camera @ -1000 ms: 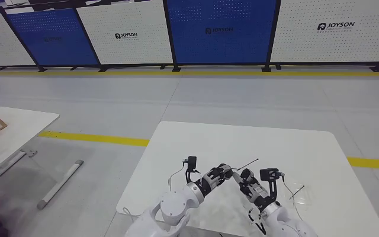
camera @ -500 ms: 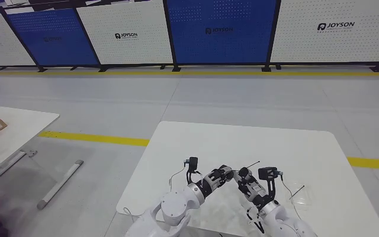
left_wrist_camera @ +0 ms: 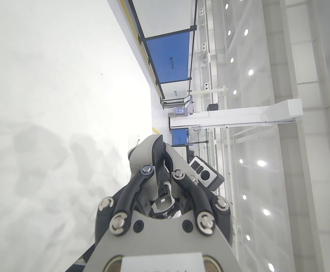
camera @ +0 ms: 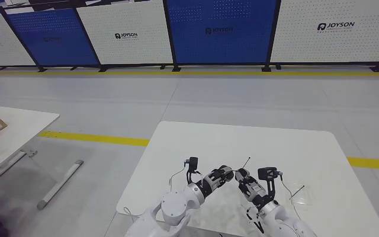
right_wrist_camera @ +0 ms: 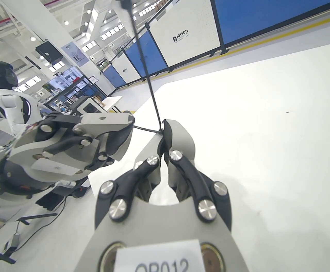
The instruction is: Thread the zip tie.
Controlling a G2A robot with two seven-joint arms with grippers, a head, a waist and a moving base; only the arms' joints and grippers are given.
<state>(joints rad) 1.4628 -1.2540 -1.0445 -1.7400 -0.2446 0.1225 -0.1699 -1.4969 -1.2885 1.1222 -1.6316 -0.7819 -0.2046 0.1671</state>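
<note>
Right tool (right_wrist_camera: 163, 134): was found clamped on the zip tie (right_wrist_camera: 148, 77), which was pinched at the very fingertips, above the near-middle part of the bench (camera: 284, 142).
Left tool (right_wrist_camera: 130, 126): was held just beside the right one, tip toward tip; its fingers were drawn together on a short stretch of the same tie.
Zip tie: was carried off the bench by both tools. A short run was spanned from tool to tool. From the right tool's pinch the long strap was stood up and away at a tilt, with a small block, taken to be the head (right_wrist_camera: 126, 3), at its free end.
Step in hand: was judged to be the lining-up of tail and head, with no loop closed yet.
Doing it well: the long strap would have to be bent over in a smooth curve so that the head is brought down to the tail. One pinch should be kept firm while the other is shifted, since a thin springy strap can be flicked out of a fingertip grip. The tail should be presented straight to the slot, not at a slant.
Edges: the near bench edge was judged close under the arms, while the far and side edges were well apart from the tools.
Room: the widest space was offered toward the far edge and upward, where the strap could be swung.
Nearby: a thin dark strip (camera: 297, 190) was laid on the bench beside the right arm and should be left undisturbed.
</note>
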